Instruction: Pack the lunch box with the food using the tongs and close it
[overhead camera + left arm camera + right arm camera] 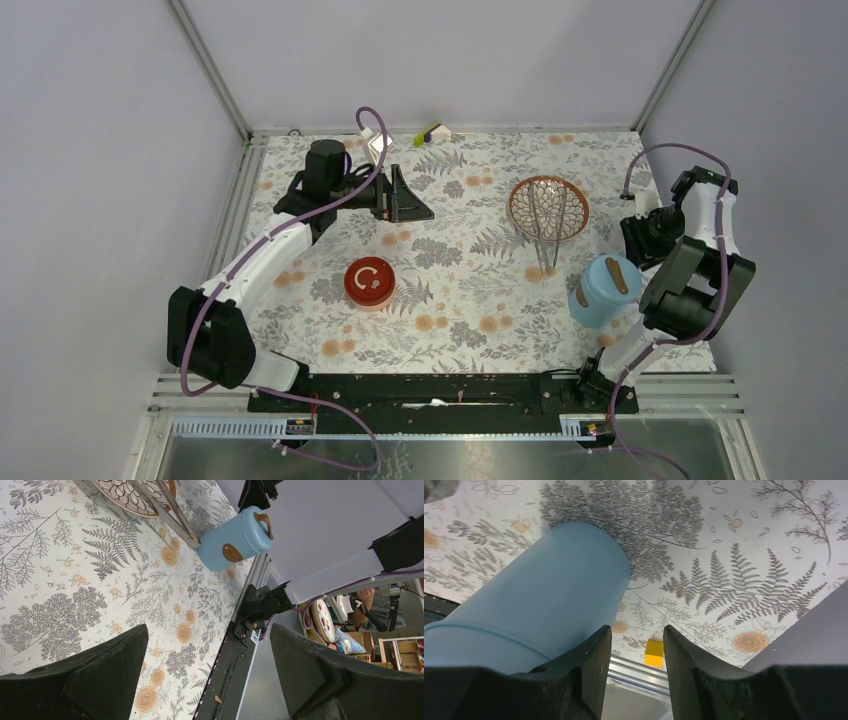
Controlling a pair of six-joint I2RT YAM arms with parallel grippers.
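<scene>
The lunch box's light-blue shell [603,290] with its brown strap handle [264,522] stands upright on the floral tabletop at the right. My right gripper [637,632] hovers just beside the shell [534,600]; its jaws stand apart with nothing between them. The silvery tongs [547,240] rest with their arms across the patterned dish [520,200]. The small reddish bowl [369,283] sits mid-left. My left gripper [408,197] is wide open and empty at the back left. I cannot make out any food.
A small yellow cube [654,653] lies by the metal rail at the table's edge. A green-and-yellow item [432,132] sits at the back wall. The black base rail [235,655] runs along the near edge. Walls close in both sides.
</scene>
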